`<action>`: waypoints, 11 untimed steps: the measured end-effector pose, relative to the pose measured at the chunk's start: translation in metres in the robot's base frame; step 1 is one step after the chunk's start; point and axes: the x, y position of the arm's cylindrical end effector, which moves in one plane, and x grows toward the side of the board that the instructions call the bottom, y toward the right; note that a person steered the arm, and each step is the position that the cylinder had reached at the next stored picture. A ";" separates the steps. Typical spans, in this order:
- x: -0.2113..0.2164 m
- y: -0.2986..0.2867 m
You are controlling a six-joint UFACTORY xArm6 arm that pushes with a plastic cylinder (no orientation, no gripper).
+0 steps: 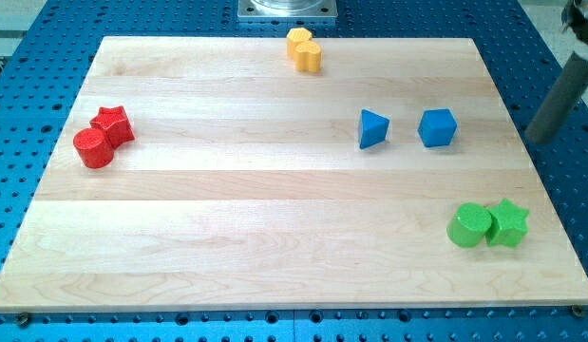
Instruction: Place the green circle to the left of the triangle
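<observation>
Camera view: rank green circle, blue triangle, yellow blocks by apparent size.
1. green circle, largest, though nearest the view's bottom, so nearness may inflate it.
2. yellow blocks and blue triangle look too alike to rank.

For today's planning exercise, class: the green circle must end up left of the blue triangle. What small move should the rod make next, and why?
Probably bring my tip down toward the view's bottom, to just right of the green star. The tip sits off the board's right edge, touching nothing. The green circle touches the star's left and lies lower right of the blue triangle, so it needs a leftward push.
</observation>
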 end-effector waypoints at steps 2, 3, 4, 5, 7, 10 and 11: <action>0.062 -0.014; 0.071 -0.045; 0.099 -0.040; 0.135 -0.069; 0.134 -0.244; 0.117 -0.226; 0.089 -0.270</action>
